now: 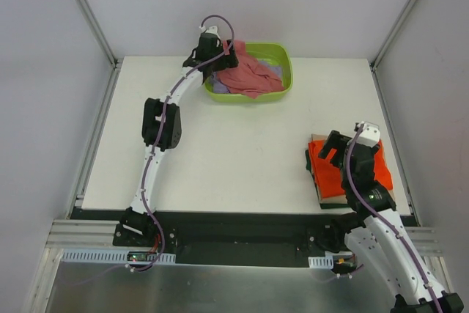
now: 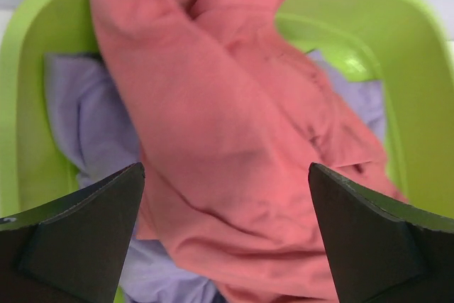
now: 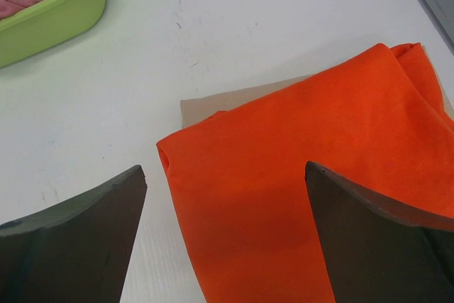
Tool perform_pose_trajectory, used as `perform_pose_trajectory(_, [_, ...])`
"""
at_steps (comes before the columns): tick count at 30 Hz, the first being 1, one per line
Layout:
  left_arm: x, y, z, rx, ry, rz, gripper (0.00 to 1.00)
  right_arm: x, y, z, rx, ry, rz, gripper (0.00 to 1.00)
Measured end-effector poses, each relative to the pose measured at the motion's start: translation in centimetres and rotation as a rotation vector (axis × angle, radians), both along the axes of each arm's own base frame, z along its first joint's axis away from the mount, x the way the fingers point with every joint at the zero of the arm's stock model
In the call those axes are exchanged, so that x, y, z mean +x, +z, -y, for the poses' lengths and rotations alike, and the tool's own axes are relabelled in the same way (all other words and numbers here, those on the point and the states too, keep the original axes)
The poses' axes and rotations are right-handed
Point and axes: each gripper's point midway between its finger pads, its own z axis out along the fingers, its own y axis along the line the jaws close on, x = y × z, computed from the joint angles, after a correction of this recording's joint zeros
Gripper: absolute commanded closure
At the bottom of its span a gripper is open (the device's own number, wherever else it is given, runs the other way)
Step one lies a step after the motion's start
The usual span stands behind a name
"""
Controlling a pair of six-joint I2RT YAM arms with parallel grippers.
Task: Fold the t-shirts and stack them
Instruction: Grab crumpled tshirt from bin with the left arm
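Note:
A crumpled salmon-red t-shirt [image 1: 248,77] [image 2: 234,140] lies heaped in the lime-green tub [image 1: 286,67] [image 2: 21,104], on top of a lavender t-shirt [image 2: 85,118] [image 1: 272,70]. My left gripper [image 2: 225,204] [image 1: 220,56] hangs open just over the salmon shirt at the tub's left end, jaws wide, nothing between them. At the right, a folded bright orange t-shirt [image 1: 370,170] [image 3: 312,175] rests on a folded tan one [image 3: 213,104] [image 1: 330,197]. My right gripper [image 3: 225,204] [image 1: 341,153] hovers open above the orange shirt's left edge.
The white table [image 1: 234,159] [image 3: 213,26] spreads between the tub and the stack. The tub's corner [image 3: 50,12] shows at the upper left of the right wrist view. Metal frame posts [image 1: 88,12] rise at the table's back corners.

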Motion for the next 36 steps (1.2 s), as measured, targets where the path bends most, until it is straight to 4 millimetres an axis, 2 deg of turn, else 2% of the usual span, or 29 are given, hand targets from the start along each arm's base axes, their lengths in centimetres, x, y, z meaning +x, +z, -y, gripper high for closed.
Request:
perform_pose_trajectory(3, [0.0, -3.2, -0.3, 0.030, 0.021, -0.055, 0.20, 0.1, -0.2, 0.1, -0.005, -0.005, -0.009, 0.04])
perform_pose_trajectory(6, [-0.1, -5.2, -0.1, 0.045, 0.023, -0.083, 0.37, 0.2, -0.7, 0.0, -0.012, -0.005, -0.030, 0.04])
perform_pose_trajectory(8, [-0.1, -5.9, 0.0, 0.059, 0.031, -0.091, 0.46, 0.2, -0.9, 0.0, -0.015, -0.004, -0.040, 0.04])
perform_pose_trajectory(9, [-0.1, -5.9, 0.0, 0.058, 0.031, -0.090, 0.48, 0.2, -1.0, 0.0, -0.016, -0.004, -0.044, 0.04])
perform_pose_trajectory(12, [0.0, -5.5, 0.0, 0.063, 0.031, -0.079, 0.49, 0.2, -1.1, 0.0, -0.017, -0.002, -0.047, 0.04])
perform_pose_trajectory(16, [0.0, -5.4, 0.3, 0.085, 0.033, -0.066, 0.69, 0.2, -1.1, 0.0, -0.017, -0.003, -0.047, 0.04])
perform_pose_trajectory(22, [-0.1, -4.7, 1.0, 0.117, 0.024, -0.037, 0.69, 0.3, -1.1, -0.1, -0.016, 0.000, -0.048, 0.04])
perform_pose_trajectory(25, [-0.2, -4.1, 1.1, 0.124, 0.021, -0.025, 0.83, 0.3, -1.3, -0.1, -0.018, 0.000, -0.054, 0.04])
perform_pose_trajectory(31, [-0.4, -2.5, 1.7, 0.137, 0.001, 0.007, 1.00, 0.5, -1.8, -0.2, -0.024, 0.003, -0.077, 0.04])
perform_pose_trajectory(36, [-0.9, -0.2, 2.3, 0.133, -0.034, 0.035, 1.00, 0.5, -2.2, -0.3, -0.028, 0.006, -0.092, 0.04])
